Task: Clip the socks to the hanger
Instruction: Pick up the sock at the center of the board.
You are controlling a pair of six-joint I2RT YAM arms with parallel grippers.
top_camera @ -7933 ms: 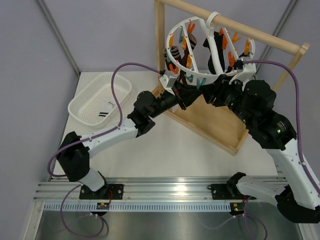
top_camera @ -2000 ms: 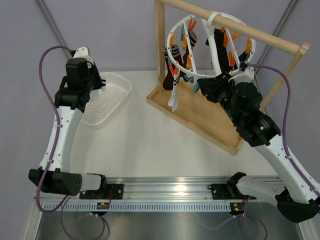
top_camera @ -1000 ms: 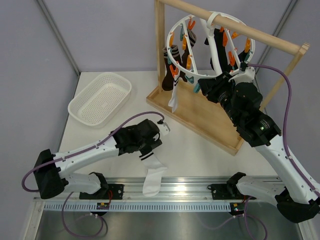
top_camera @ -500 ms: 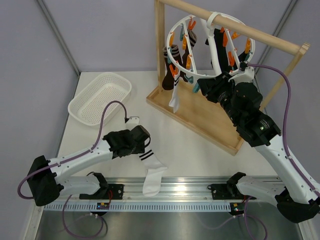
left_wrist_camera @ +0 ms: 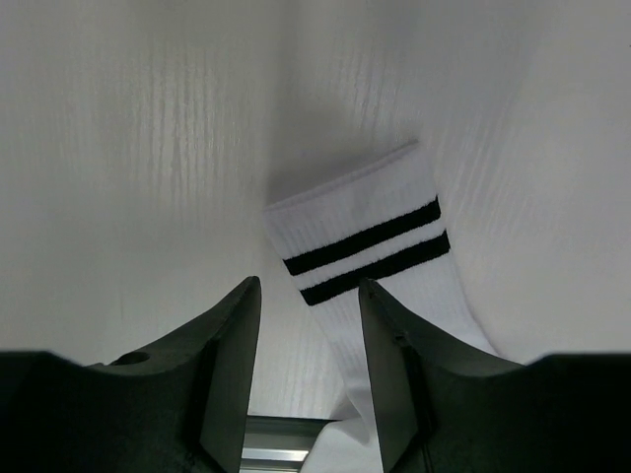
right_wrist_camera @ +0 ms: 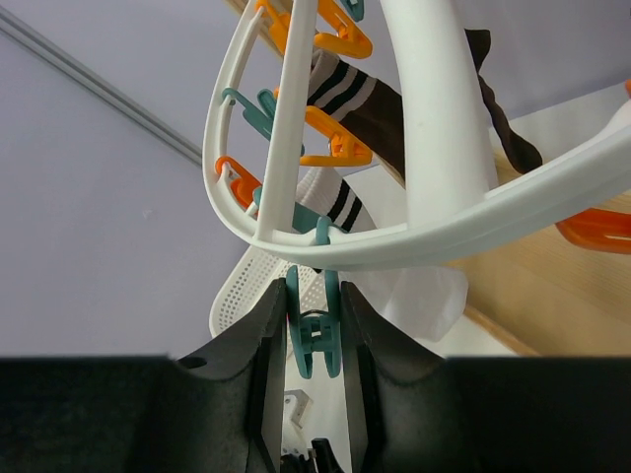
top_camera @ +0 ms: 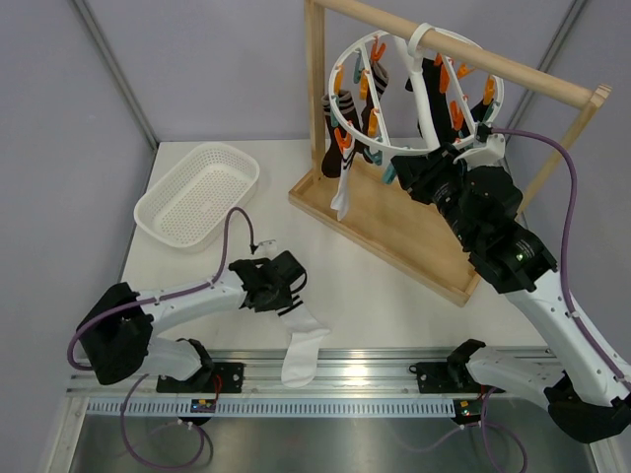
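Top view, upper left: a white mesh basket [top_camera: 148, 219] sits close to the far left corner of the surface [top_camera: 385, 296], just inside its left edge.

Lower left of centre: the left tool [top_camera: 286, 286] hangs low over the cuff of a striped white sock [top_camera: 301, 340]. In the left wrist view the left tool [left_wrist_camera: 308, 286] has its jaws parted. The striped white sock [left_wrist_camera: 365, 236] lies flat beyond them, and nothing is gripped. The toe crosses the near edge of the surface onto the metal rail [top_camera: 375, 367].

Centre: a broad bare strip of surface separates this sock from the wooden stand [top_camera: 414, 236], whose base runs diagonally toward the right edge.

Upper right: the hanger [top_camera: 422, 39] hooks over the stand's top bar. Hanging socks [top_camera: 330, 158] are clipped on its left side, one white and the others dark.

Right: the right tool [top_camera: 399, 168] reaches to the underside of the ring. In the right wrist view the right tool [right_wrist_camera: 314, 291] is closed on a teal clip [right_wrist_camera: 314, 340] under the rim of the hanger [right_wrist_camera: 424, 241], its fingers [right_wrist_camera: 271, 325] pressed against both sides of the clip.
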